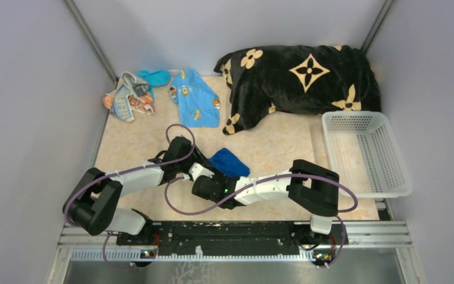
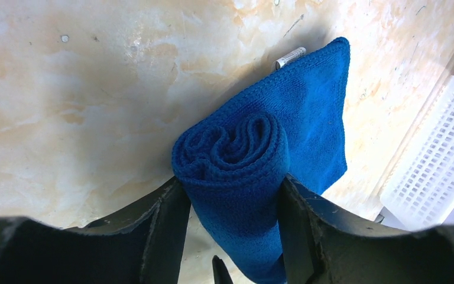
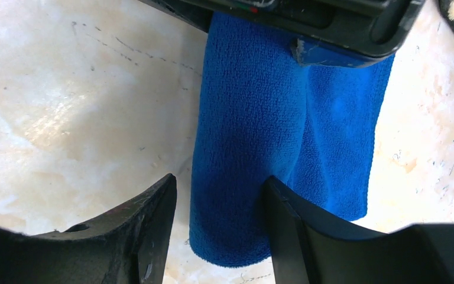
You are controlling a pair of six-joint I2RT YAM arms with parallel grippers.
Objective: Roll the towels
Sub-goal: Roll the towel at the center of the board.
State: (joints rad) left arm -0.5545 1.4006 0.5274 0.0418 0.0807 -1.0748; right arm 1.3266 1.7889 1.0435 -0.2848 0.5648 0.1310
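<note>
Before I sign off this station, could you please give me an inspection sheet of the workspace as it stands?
Surface: beige marbled tabletop, lightly scuffed.
Job's things: dark blue towel part rolled near the arms; striped towel, turquoise towel and cartoon-print towel unrolled at the far left.
Clutter: black flowered blanket far right; white basket right.
Grippers: left gripper, jaws open around the roll; right gripper, jaws open around it.
Cables: purple cables loop over both arms.
Surroundings: grey walls.

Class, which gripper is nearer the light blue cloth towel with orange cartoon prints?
Left. The left gripper, open around the rolled dark blue cloth towel, lies on the side facing the light blue towel; the right gripper sits farther back, toward the arm bases.
</note>
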